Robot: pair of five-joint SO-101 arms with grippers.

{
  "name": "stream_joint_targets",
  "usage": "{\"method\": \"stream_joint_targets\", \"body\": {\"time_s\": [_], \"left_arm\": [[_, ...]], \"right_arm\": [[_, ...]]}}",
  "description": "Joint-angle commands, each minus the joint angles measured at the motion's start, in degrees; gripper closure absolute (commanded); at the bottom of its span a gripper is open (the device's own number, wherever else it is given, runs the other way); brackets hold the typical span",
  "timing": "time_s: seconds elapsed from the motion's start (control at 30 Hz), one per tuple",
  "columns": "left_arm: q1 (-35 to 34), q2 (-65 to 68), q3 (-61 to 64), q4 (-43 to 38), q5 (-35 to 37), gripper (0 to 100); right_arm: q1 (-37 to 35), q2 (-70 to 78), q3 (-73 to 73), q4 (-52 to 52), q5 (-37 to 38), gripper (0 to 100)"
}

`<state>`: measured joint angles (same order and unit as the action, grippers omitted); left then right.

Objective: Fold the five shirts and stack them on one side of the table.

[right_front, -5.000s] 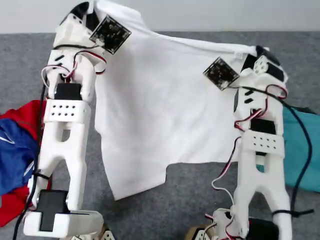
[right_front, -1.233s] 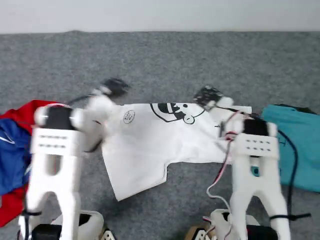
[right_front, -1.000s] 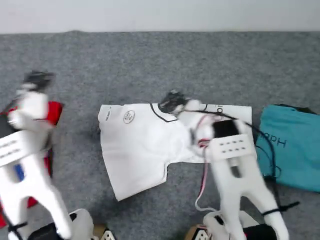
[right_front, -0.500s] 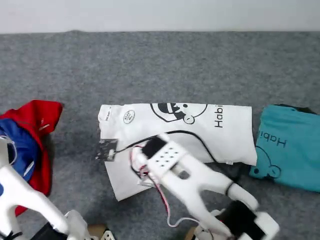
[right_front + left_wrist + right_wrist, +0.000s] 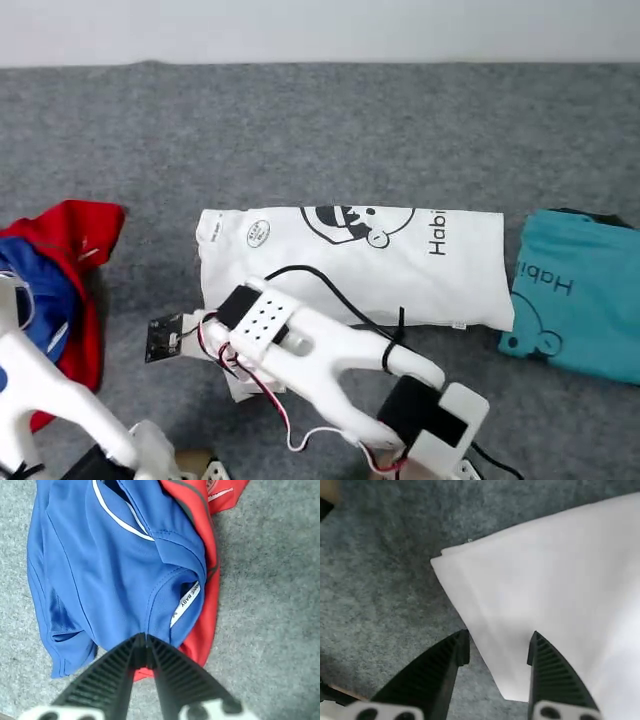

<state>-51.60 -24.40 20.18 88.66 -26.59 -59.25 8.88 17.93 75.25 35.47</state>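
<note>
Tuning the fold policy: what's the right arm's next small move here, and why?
Probably lower the right claw and close it on the edge of the white shirt. It is open and straddles that edge near a corner that sticks out from the folded part.

White shirt (image 5: 350, 272), black panda print; teal shirt (image 5: 580, 305), black lettering; blue shirt (image 5: 90, 560), white piping; red shirt (image 5: 85, 235); grey tabletop (image 5: 350, 130).

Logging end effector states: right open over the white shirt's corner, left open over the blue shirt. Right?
No: the left end effector is shut over the blue shirt, as the left wrist view shows. The right end effector is open over a corner of the white shirt.
</note>
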Motion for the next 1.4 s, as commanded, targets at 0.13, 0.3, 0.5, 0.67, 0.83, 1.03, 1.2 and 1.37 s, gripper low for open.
{"method": "stream_joint_targets", "body": {"time_s": [0.13, 0.3, 0.5, 0.67, 0.83, 1.03, 1.2, 1.37], "left_arm": [[0.2, -1.4, -0.4, -1.2, 0.2, 100], [0.1, -1.4, -0.5, -1.2, 0.2, 100], [-0.1, -1.6, -0.6, -1.2, 0.2, 100], [-0.1, -1.7, -0.6, -1.2, 0.2, 100], [-0.1, -1.7, -0.6, -1.2, 0.2, 100], [-0.1, -1.7, -0.6, -1.1, 0.2, 100], [-0.1, -1.7, -0.5, -1.0, 0.2, 100], [-0.1, -1.8, -0.5, -1.0, 0.2, 100]], "right_arm": [[-0.5, 5.9, -2.5, -3.7, -0.2, 79.8], [-0.4, 10.5, -3.5, -6.5, -0.3, 80.1], [-0.5, 13.7, -7.5, -5.0, -0.2, 92.8], [-0.4, 17.2, -12.0, -1.7, -0.5, 98.7], [0.5, 17.5, -15.4, -1.1, -0.5, 98.7], [2.8, 17.5, -25.6, 6.5, -0.5, 98.7], [7.0, 17.5, -35.6, 10.1, -0.6, 98.7], [11.4, 18.0, -41.1, 10.1, -0.3, 98.7]]}}
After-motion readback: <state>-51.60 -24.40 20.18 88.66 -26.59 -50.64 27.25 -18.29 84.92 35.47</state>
